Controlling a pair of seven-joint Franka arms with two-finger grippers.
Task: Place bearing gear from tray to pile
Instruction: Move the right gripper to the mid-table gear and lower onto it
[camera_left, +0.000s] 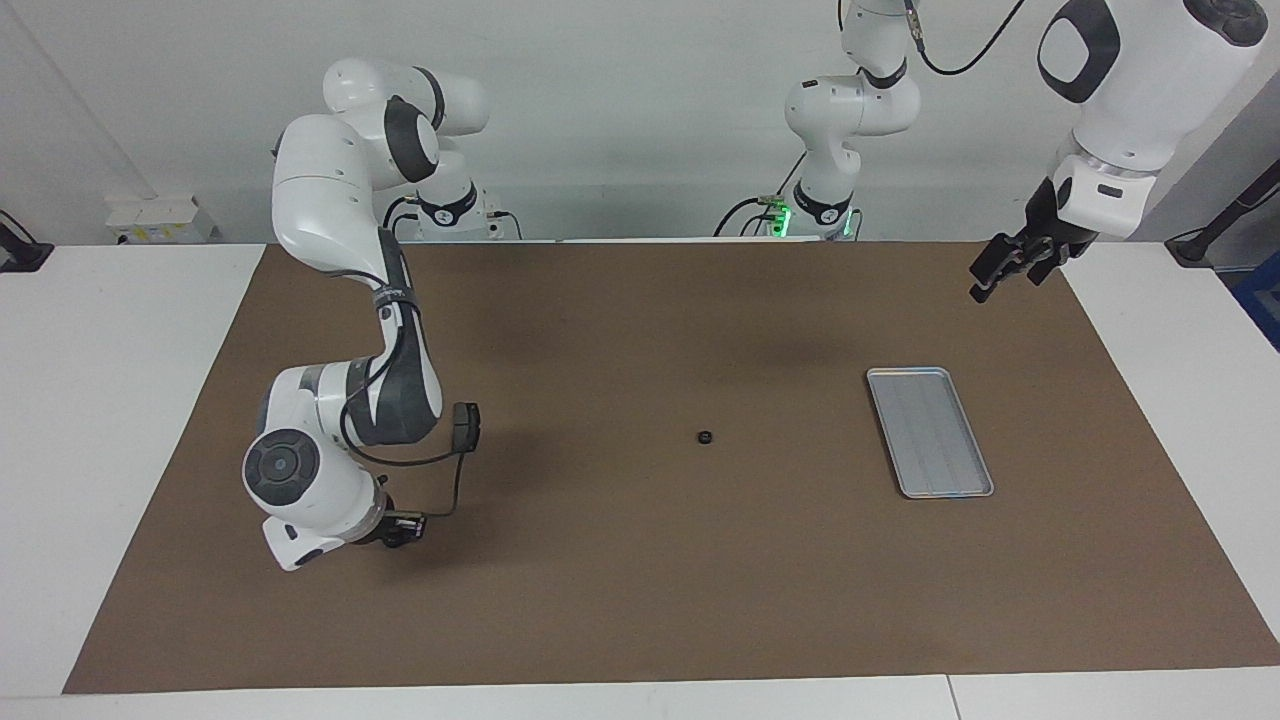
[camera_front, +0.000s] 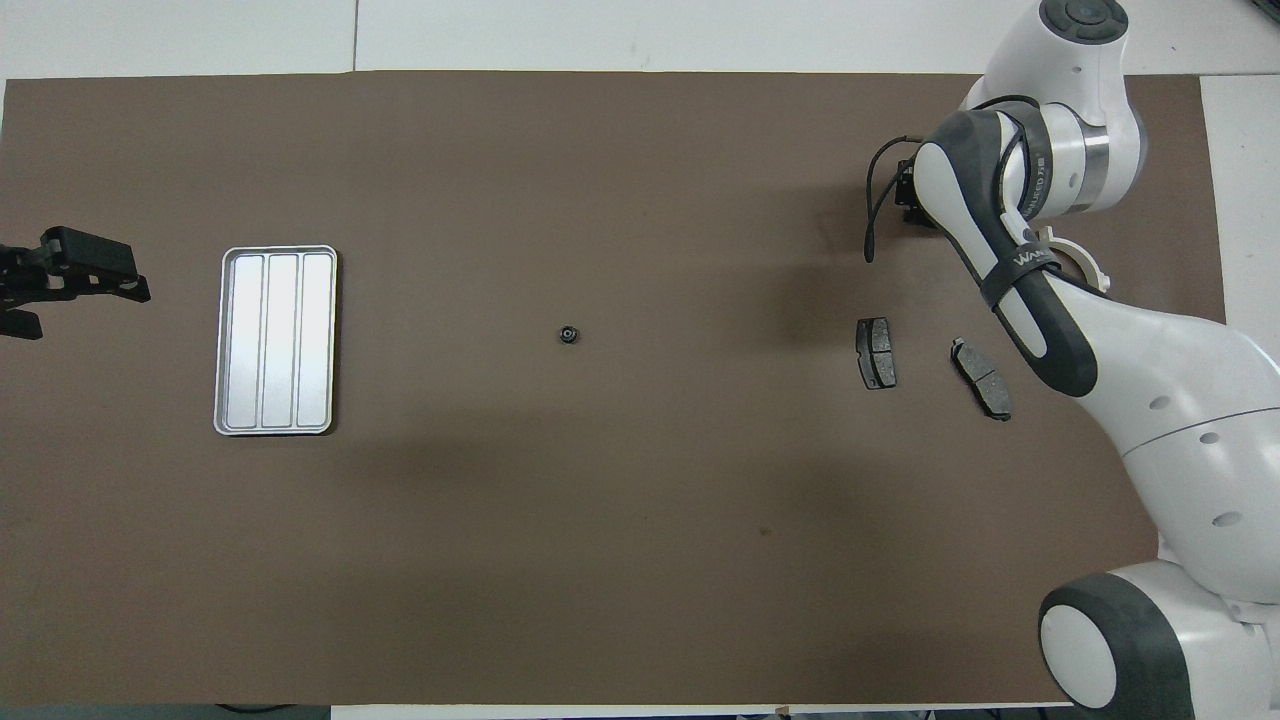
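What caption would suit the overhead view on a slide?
Small black bearing gear lies mid-mat between the empty silver tray and two brake pads; neither arm touches it.

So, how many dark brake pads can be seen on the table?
2. One brake pad and a second brake pad lie beside each other toward the right arm's end; the arm could hide more.

One metal tray (camera_front: 275, 341), one small black gear (camera_front: 567, 334), two dark brake pads (camera_front: 876, 353) (camera_front: 982, 378), one white bracket (camera_front: 1076, 264) partly hidden, and one brown mat (camera_front: 600, 520) on one table (camera_left: 120, 330).
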